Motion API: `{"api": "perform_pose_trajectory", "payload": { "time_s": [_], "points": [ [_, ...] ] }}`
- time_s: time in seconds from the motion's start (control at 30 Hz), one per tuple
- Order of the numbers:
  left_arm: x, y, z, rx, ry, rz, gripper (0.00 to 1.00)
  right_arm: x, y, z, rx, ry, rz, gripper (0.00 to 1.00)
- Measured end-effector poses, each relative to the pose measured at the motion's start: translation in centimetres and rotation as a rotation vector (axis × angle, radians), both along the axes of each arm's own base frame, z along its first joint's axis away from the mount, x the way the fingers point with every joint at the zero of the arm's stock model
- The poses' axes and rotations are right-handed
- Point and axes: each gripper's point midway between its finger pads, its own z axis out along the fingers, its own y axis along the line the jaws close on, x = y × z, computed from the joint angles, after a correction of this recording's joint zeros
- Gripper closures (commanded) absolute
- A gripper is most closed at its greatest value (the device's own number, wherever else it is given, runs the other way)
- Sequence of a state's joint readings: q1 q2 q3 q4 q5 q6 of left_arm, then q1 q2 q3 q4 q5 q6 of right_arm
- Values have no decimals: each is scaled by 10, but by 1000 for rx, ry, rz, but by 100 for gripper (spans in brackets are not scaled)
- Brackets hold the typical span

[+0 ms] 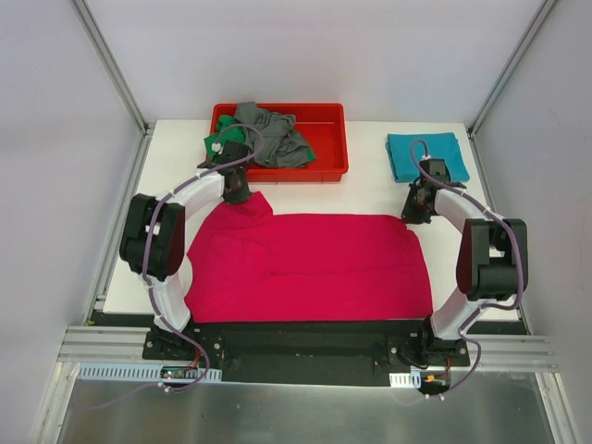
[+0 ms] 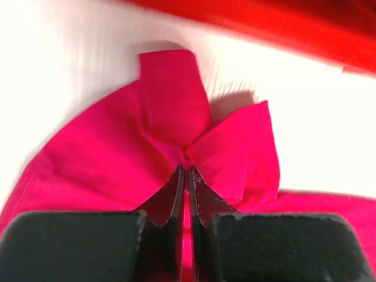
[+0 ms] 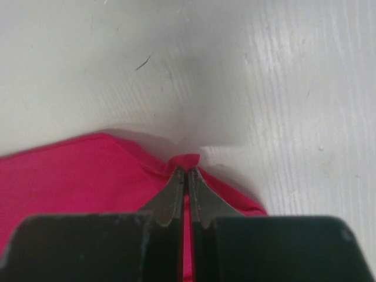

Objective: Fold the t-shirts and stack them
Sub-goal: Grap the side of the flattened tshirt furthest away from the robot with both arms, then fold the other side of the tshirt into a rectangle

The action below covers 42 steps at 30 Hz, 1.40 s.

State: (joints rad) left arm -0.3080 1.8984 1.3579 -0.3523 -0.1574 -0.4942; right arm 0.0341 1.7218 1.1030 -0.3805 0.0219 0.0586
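The magenta-pink t-shirt (image 1: 310,264) lies spread flat across the middle of the white table. My left gripper (image 1: 237,196) is shut on its far left corner; in the left wrist view the fabric (image 2: 176,117) bunches at the fingertips (image 2: 187,170). My right gripper (image 1: 413,213) is shut on its far right corner, pinching a small fold of the pink fabric (image 3: 88,176) in the right wrist view. A folded teal t-shirt (image 1: 425,155) lies at the far right. A crumpled grey t-shirt (image 1: 273,134) and a green t-shirt (image 1: 220,141) sit in the red tray.
The red plastic tray (image 1: 324,171) stands at the far side of the table, just behind my left gripper; its edge (image 2: 264,23) shows in the left wrist view. Metal frame posts rise at the far corners.
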Motion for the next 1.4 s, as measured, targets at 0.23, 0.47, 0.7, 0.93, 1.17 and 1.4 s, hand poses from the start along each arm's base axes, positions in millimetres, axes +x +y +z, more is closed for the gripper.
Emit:
{"api": "perform_pose_trajectory", "payload": {
  "time_s": [0.23, 0.47, 0.7, 0.93, 1.17, 1.4],
  "points": [
    [-50, 9, 25, -30, -31, 26, 100, -19, 11, 6, 55, -47, 39, 99],
    [-100, 4, 28, -59, -40, 13, 100, -37, 11, 21, 56, -100, 41, 100],
    [-137, 18, 38, -84, -71, 57, 100, -39, 11, 31, 58, -134, 48, 99],
    [-156, 28, 54, -85, -90, 97, 100, -43, 14, 34, 70, -151, 69, 99],
    [-192, 33, 43, -69, -20, 91, 100, -43, 14, 39, 67, -166, 79, 99],
    [-212, 39, 48, -76, -10, 98, 100, -50, 18, 33, 85, -164, 90, 99]
  ]
}}
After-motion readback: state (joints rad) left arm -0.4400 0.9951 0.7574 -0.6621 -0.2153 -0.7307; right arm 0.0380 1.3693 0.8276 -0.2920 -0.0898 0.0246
